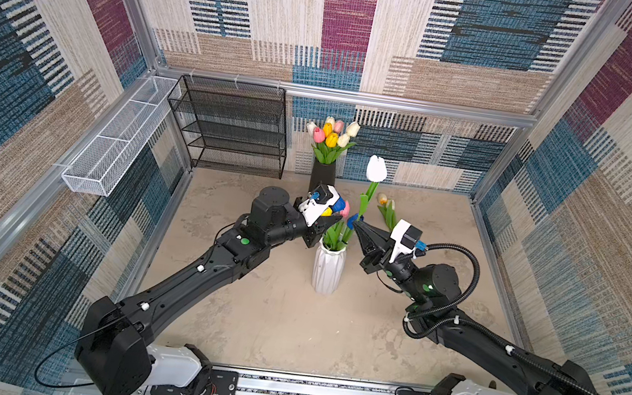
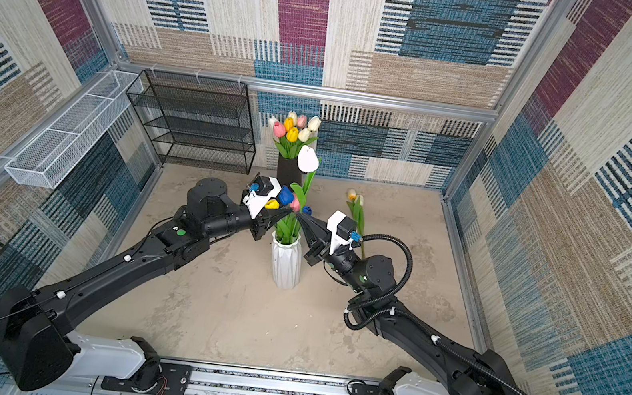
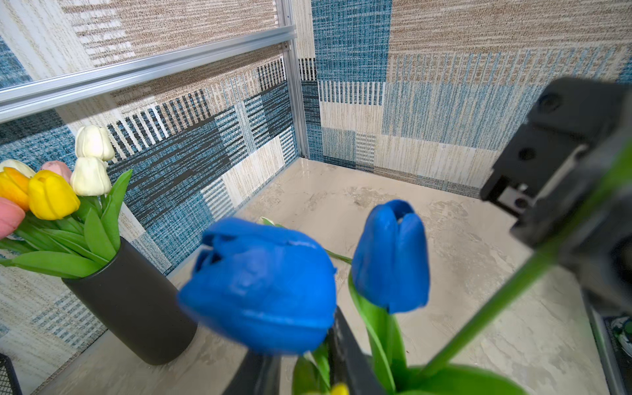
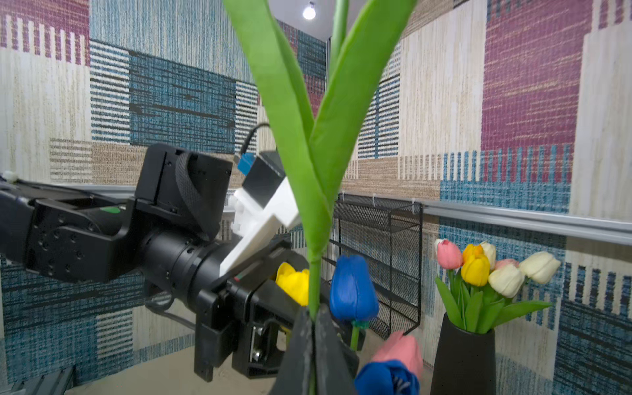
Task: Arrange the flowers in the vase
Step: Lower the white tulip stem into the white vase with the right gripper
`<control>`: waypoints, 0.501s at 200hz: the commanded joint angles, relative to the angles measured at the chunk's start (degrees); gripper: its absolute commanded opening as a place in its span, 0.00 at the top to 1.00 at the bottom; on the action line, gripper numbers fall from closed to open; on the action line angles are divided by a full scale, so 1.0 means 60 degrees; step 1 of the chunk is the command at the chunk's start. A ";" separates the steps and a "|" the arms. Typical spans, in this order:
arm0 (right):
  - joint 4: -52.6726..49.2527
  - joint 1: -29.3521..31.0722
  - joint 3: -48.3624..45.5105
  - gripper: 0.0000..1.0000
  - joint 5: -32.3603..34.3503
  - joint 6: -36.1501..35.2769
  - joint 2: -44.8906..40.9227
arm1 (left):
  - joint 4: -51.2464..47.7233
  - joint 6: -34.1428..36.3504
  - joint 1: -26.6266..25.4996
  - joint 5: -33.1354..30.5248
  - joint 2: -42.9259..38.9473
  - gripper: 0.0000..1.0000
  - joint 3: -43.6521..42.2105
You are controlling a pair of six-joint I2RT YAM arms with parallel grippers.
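Figure: bimanual workspace seen in both top views and both wrist views. The left arm reached from the near-left base diagonally toward the centre of the table (image 1: 268, 318), its wrist turned so that the left gripper (image 1: 335, 221) pointed rightward into the greenery just above the white vase (image 1: 328, 269). Its fingers (image 3: 345, 355) stood slightly apart with leaves between them; whether they clamped anything could not be told. The right arm rose from the near-right base, folded at the elbow, with its forearm directed left and far. The right gripper (image 4: 313, 328) was closed on the green stem of the white tulip (image 1: 376, 168), just below its two long leaves. That tulip stood nearly upright, head tilted to the far right, and its lower stem ran down among the leaves at the vase mouth. The white vase stood upright at mid-table between the two grippers and held two blue tulips (image 3: 391, 256), a yellow tulip (image 4: 294, 282) and a pink tulip (image 4: 398, 349). A black vase (image 1: 322, 176) with a mixed bouquet (image 1: 331, 135) stood against the far wall. Two tulips lay on the table far right of the white vase. A black mesh shelf (image 1: 231, 128) and a white wire basket (image 1: 112, 144) occupied the far-left corner.
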 commanded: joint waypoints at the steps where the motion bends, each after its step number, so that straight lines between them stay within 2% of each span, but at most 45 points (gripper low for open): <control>1: -0.0412 0.0006 0.0252 1.00 0.0299 -0.0155 -0.0371 | 0.0204 -0.0067 0.0005 0.0210 -0.0019 0.73 -0.0030; 40: -0.0693 -0.0008 0.0422 1.00 0.0697 -0.0305 -0.0548 | 0.0334 -0.0054 0.0005 0.0157 -0.0049 0.73 -0.0096; 78: -0.0776 -0.0008 0.0899 1.00 0.0246 0.0261 -0.0841 | 0.0246 -0.0029 0.0005 0.0197 -0.0077 0.73 -0.0056; 100: -0.0157 0.0007 0.0931 1.00 -0.0269 0.0709 -0.0562 | 0.0292 0.0009 0.0007 0.0152 -0.0093 0.73 -0.0114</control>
